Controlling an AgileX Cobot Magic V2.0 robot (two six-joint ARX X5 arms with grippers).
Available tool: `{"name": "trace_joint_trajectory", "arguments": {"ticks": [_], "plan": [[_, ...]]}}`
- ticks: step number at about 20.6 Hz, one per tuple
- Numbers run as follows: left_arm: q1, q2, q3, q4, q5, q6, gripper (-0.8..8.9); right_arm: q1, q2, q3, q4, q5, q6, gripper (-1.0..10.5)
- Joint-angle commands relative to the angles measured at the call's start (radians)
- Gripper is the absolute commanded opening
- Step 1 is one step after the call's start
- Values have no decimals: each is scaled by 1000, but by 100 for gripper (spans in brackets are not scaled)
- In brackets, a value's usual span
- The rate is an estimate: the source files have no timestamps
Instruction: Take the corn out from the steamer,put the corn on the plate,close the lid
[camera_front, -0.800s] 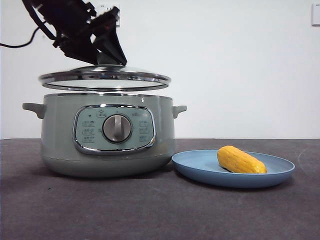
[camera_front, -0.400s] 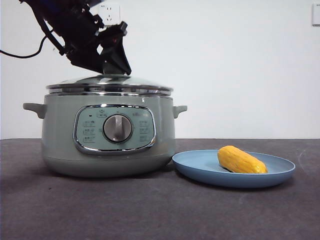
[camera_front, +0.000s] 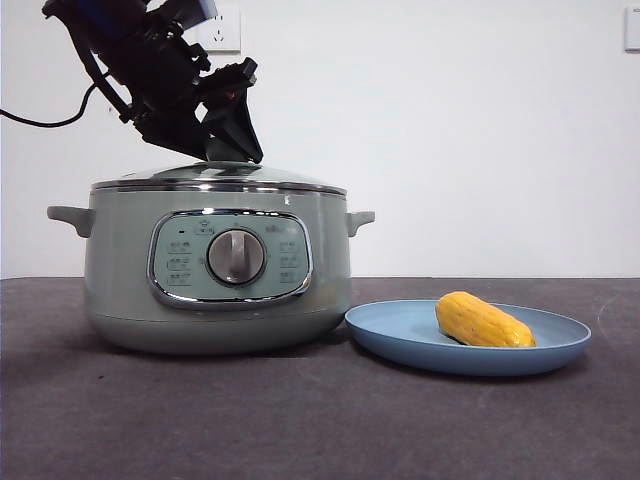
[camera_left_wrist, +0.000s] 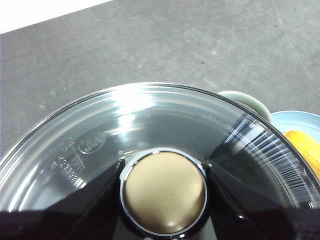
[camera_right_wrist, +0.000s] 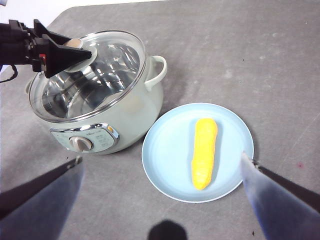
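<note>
The glass lid (camera_front: 220, 178) sits level on the sage-green steamer (camera_front: 120, 270). My left gripper (camera_front: 228, 150) comes down from the upper left and is shut on the lid's knob (camera_left_wrist: 165, 192), one black jaw on each side. The right wrist view shows the left gripper (camera_right_wrist: 65, 52) on the lid (camera_right_wrist: 115, 65) from above. The corn (camera_front: 483, 320) lies on the light-blue plate (camera_front: 400, 335) to the right of the steamer. My right gripper (camera_right_wrist: 162, 165) is open and empty, high above the plate (camera_right_wrist: 165, 150) and the corn (camera_right_wrist: 204, 152).
The steamer's side handles (camera_front: 68, 215) stick out left and right. A black cable (camera_front: 40, 120) trails from the left arm. A wall socket (camera_front: 222, 28) is on the white wall behind. The dark grey table (camera_front: 300, 420) stretches in front.
My left gripper has lowered the lid from above the steamer onto its rim, where it now sits level. The corn and plate have not moved.
</note>
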Motion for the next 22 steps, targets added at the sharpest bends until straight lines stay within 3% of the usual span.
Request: {"name": "trace_joint_trajectory", "arguments": {"ticks": [1,3,4,6,7,17,22], "plan": [[-5,9,8,-25,-2,13,-8,2,-1,-5,7,-1,-5,563],[-5,9,8,-49,-2,13,14,2,-1,-5,7,-1,-5,563],[-5,9,8,-52,-2,13,85,2,-1,-5,7,-1,-5,563],[-4,9,9,-51,-2,13,423,2,-1,-5,6,-1,-13,563],[-4,9,9,-51,-2,14,525,2,-1,-5,6,-1,-13,563],[-4,-111,12,-75,-12,13,533,2,-1,-5,6,-2,-24,563],[-6,-315,13,-271,-7,12,531,2,-1,-5,3,-28,-54,563]]}}
